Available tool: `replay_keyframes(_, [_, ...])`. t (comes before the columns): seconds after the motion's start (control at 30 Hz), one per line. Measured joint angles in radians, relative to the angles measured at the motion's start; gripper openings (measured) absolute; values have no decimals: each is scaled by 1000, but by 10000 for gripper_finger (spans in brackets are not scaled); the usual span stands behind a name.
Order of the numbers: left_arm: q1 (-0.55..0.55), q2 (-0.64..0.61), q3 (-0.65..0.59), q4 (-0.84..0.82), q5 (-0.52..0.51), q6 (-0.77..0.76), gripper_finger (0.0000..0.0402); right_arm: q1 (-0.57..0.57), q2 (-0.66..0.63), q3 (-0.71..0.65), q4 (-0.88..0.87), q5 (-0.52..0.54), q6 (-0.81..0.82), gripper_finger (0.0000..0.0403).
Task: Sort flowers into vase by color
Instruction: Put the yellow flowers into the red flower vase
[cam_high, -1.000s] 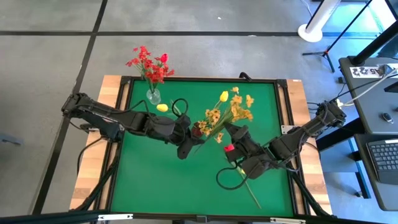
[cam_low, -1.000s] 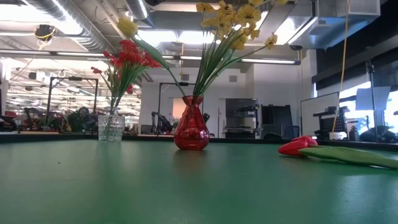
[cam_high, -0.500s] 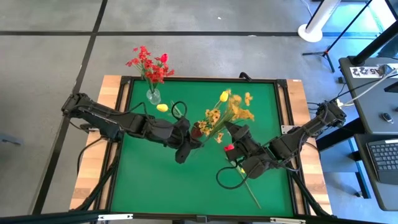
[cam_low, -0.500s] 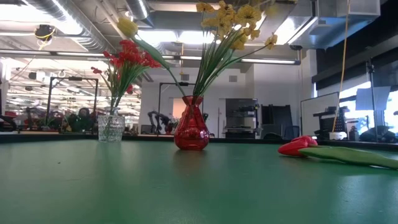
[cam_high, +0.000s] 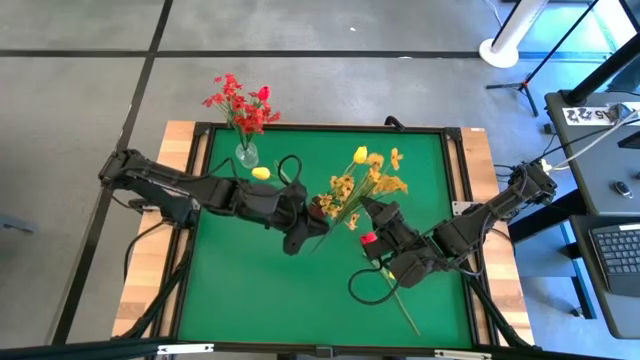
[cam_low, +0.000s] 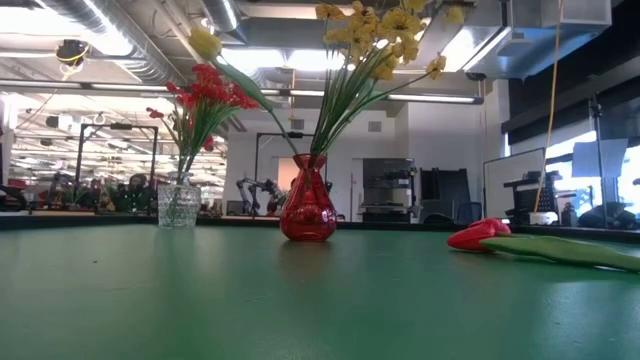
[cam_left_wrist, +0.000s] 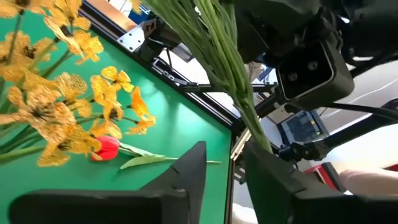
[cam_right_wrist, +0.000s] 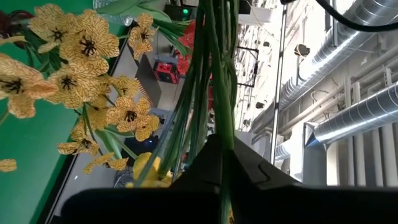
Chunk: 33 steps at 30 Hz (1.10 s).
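Near the picture's centre, the left gripper (cam_high: 312, 222) has just parted its fingers from a bunch of yellow flowers (cam_high: 368, 178) outside the red glass vase (cam_low: 307, 200), while the right gripper (cam_high: 368, 212) stays closed on their green stems, steadying them.

Yellow flowers (cam_low: 375, 40) stand in a red vase (cam_low: 307, 205); a red tulip (cam_low: 478, 232) lies flat.
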Motion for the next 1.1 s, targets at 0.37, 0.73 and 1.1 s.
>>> replay_keyframes(0.37, [89, -2, 0, -94, 13, -1, 133, 0, 0, 0, -10, -1, 0, 2])
replay_keyframes(0.73, [107, -19, 97, -126, 65, 22, 134, 0, 0, 0, -78, -18, 57, 2])
replay_keyframes(1.1, [0, 47, 111, -86, 88, 19, 134, 0, 0, 0, -77, -27, 60, 2])
